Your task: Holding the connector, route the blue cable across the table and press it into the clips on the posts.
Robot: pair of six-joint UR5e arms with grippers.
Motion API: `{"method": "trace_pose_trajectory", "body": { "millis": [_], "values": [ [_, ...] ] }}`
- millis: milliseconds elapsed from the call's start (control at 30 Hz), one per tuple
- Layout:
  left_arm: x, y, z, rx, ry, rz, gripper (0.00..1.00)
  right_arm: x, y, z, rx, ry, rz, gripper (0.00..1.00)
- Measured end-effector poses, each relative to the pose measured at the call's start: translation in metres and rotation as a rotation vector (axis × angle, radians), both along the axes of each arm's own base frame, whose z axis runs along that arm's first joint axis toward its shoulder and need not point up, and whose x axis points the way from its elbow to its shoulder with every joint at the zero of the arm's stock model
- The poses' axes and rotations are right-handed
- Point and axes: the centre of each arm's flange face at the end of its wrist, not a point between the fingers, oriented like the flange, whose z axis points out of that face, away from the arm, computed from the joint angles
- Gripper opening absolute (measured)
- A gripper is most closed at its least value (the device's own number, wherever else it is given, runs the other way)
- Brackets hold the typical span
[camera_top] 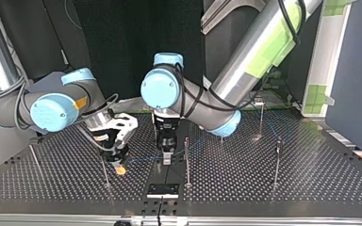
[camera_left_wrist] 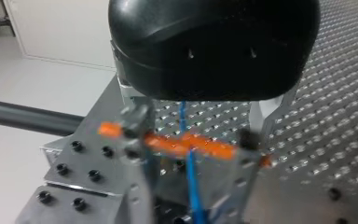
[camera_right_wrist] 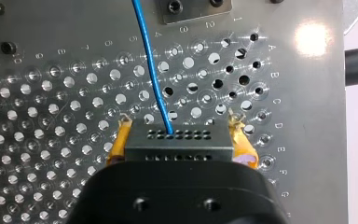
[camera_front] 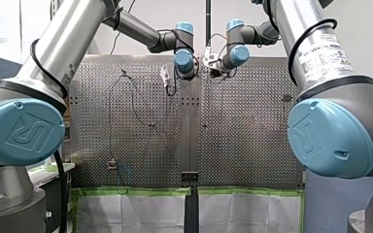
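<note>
In the right wrist view my right gripper (camera_right_wrist: 179,123) is shut on the black connector (camera_right_wrist: 177,141), one yellow pad (camera_right_wrist: 121,137) on each side. The blue cable (camera_right_wrist: 150,70) leaves the connector and runs ahead over the perforated table. In the top view that gripper (camera_top: 117,165) hangs low at the left, beside a thin post (camera_top: 105,173). My left gripper (camera_top: 167,157) stands just right of it, near the middle post (camera_top: 186,162). In the left wrist view its metal fingers (camera_left_wrist: 137,140) are wide open, the blue cable (camera_left_wrist: 193,186) runs between them, and a blurred orange bar (camera_left_wrist: 191,143) crosses the gap.
More thin posts stand at the top view's right (camera_top: 276,162) and far right (camera_top: 261,117), and one at its left (camera_top: 34,156). A small black plate (camera_top: 162,189) is bolted near the table's near edge. In the front view both arms (camera_front: 175,43) reach to the table's far middle.
</note>
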Motion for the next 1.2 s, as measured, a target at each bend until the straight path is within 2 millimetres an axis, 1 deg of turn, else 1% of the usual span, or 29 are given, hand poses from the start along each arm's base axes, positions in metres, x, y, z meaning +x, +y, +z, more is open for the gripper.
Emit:
{"method": "trace_pose_trajectory", "body": {
  "millis": [233,500,767,933,1200],
  "values": [
    [0.011,0.006,0.003,-0.01,-0.018,0.007,1.0,0.0,0.0,0.0,0.0,-0.001,0.0,0.0],
    [0.026,-0.001,-0.012,0.004,0.006,0.006,1.0,0.0,0.0,0.0,0.0,-0.001,0.0,0.0],
    [0.045,-0.005,-0.028,0.019,0.03,0.049,1.0,-0.001,-0.001,0.0,-0.001,0.0,-0.001,0.0],
    [0.048,-0.006,-0.027,0.019,0.028,0.069,1.0,-0.001,-0.001,0.0,-0.002,-0.001,-0.002,0.0],
    [0.043,-0.009,-0.026,0.029,0.026,0.099,1.0,-0.002,-0.002,0.0,-0.003,0.0,-0.003,0.0]
  ]
}}
